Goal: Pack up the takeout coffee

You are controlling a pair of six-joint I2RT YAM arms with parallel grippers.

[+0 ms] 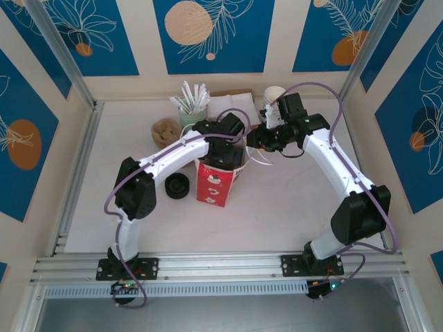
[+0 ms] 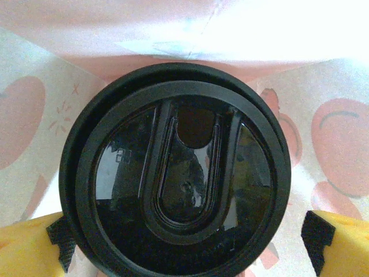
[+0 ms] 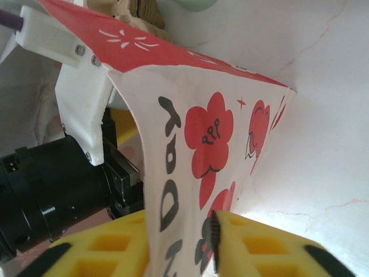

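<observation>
While right end effector is closing on bag wall, left end effector gapes wide astride takeout coffee.

One paper bag, one lidded coffee cup, one lid stack, one white cup stack

**Layout on the table**

The takeout coffee was found inside the bag, which was set at the middle of the table. A lid stack was noted just left of the bag; a cup stack was noted behind it, rightward.
</observation>
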